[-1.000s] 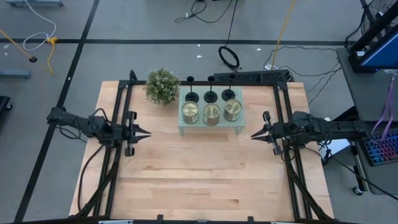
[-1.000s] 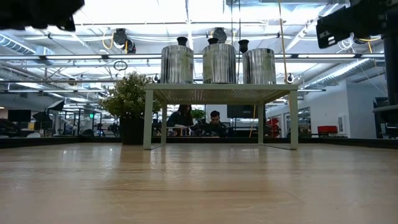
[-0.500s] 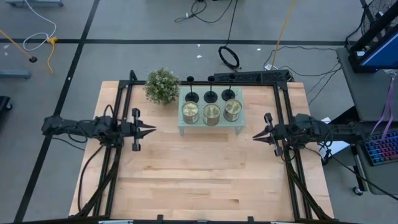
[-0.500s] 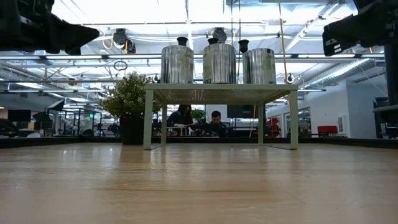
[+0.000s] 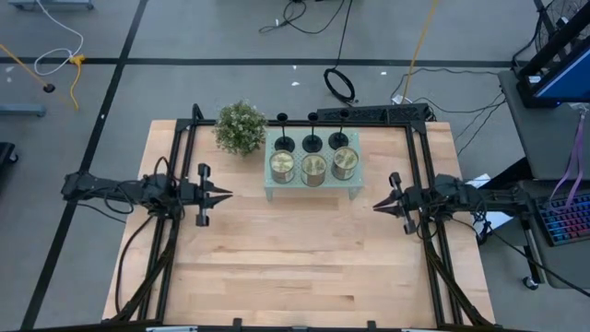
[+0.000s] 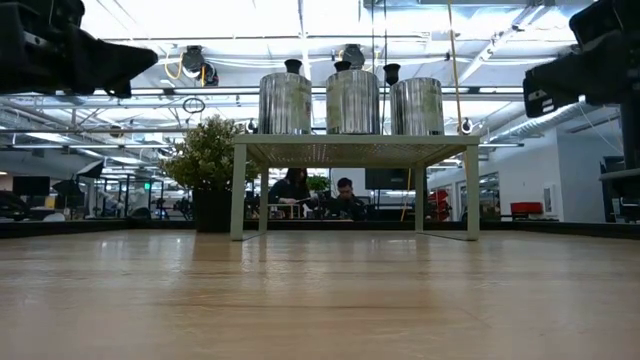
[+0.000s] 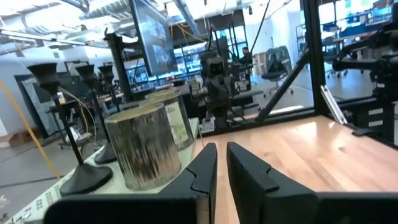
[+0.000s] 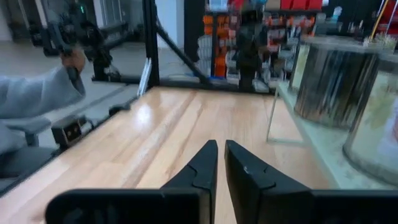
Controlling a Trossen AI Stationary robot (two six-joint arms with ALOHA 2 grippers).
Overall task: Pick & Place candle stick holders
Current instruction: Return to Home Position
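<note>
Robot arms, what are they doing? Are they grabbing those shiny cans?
Nothing is being grabbed right now. The left gripper and the right gripper hover shut and empty above the table, one on each side of the little shelf. On the shelf stand three shiny jars in a row, with three black candle stick holders behind them. A potted plant sits beside it.

Shelf is sitting mid-surface toward the back edge, carrying three jars in a row along its front and the three candle stick holders lined up just behind them. Plant is standing just beside the shelf's back-left corner. Left hand is hanging off to the shelf's left and right hand off to its right, both apart from it.
</note>
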